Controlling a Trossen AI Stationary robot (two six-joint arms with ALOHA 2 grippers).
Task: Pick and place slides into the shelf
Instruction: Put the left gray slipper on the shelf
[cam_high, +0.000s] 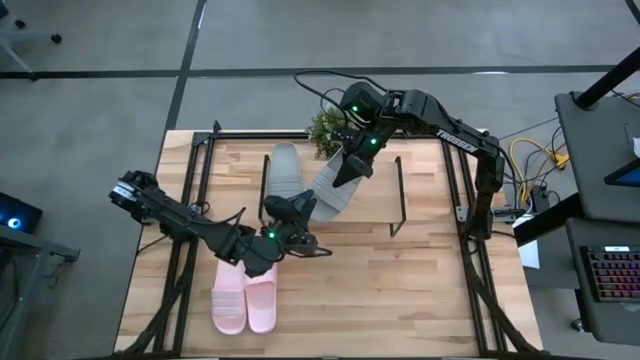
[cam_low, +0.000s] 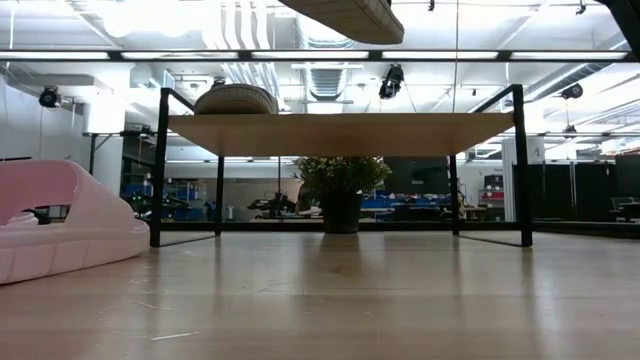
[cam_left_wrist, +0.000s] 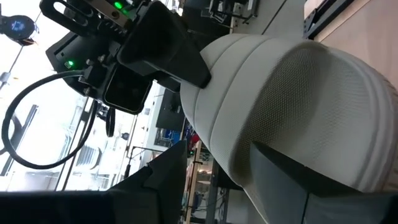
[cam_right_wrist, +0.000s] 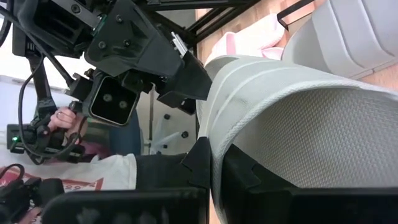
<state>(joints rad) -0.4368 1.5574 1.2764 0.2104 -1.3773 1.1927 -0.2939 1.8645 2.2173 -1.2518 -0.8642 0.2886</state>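
One grey-green slide (cam_high: 328, 192) hangs in the air between both grippers, above the shelf (cam_low: 340, 133); in the low view it shows at the top edge (cam_low: 340, 15). My left gripper (cam_high: 295, 212) is part open at its near-left end and my right gripper (cam_high: 348, 170) is shut on its far-right end. A second grey-green slide (cam_high: 283, 168) lies flat on the shelf top near its left end (cam_low: 235, 98). The pale pink pair (cam_high: 245, 300) rests sole down on the table near the near edge, left of the middle (cam_low: 60, 230). My left gripper (cam_left_wrist: 217, 180) holds its two fingers apart at the slide's near-left end (cam_left_wrist: 273, 155), coming level from the table's left along the slide's length. The slide is lifted clear. My right gripper (cam_right_wrist: 214, 168) pinches the opposite, far-right end by its rim (cam_right_wrist: 217, 134), one finger (cam_right_wrist: 199, 163) on each face, slanting down from the far right. The slide is off the shelf and runs toward the left gripper (cam_right_wrist: 186, 78).
A small potted plant (cam_high: 325, 130) stands at the table's far edge behind the shelf (cam_low: 340, 190). Thin black shelf legs (cam_high: 400, 195) rise on both sides. The shelf top right of the lying slide is bare. A person's hand (cam_right_wrist: 62, 118) shows beyond the table.
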